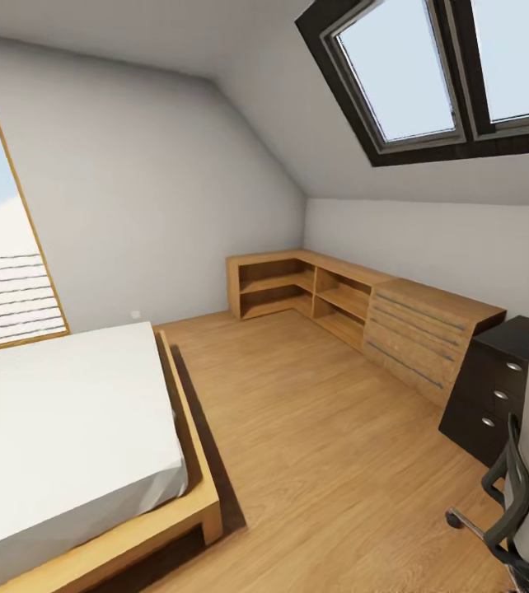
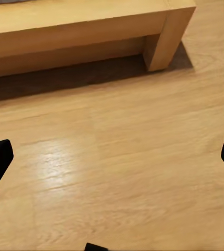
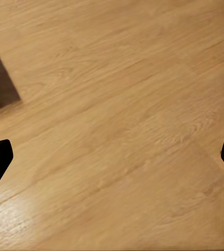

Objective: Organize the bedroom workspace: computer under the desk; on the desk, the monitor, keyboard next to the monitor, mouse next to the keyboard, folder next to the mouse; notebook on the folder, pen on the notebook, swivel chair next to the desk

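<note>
Our left jaws (image 2: 112,157) stand wide apart with nothing between them; below them lies bare wood floor (image 2: 117,172), and beyond them the corner leg of the low bed frame (image 2: 161,44). Our right jaws (image 3: 112,157) are likewise spread and empty, with floor under and around them. Further out, the head view shows the bedroom: the bed with its white mattress (image 1: 58,428), a light-wood shelf and drawer unit (image 1: 355,309) along the far wall, and a skylight (image 1: 429,74). At the room's right edge we see the black drawer block of the worktop (image 1: 495,387) and, just beside it, the swivel chair (image 1: 528,478), cut off by the frame. We judge the task barely begun: we are on our way, and monitor, keyboard, mouse, folder, notebook and pen all await checking.
</note>
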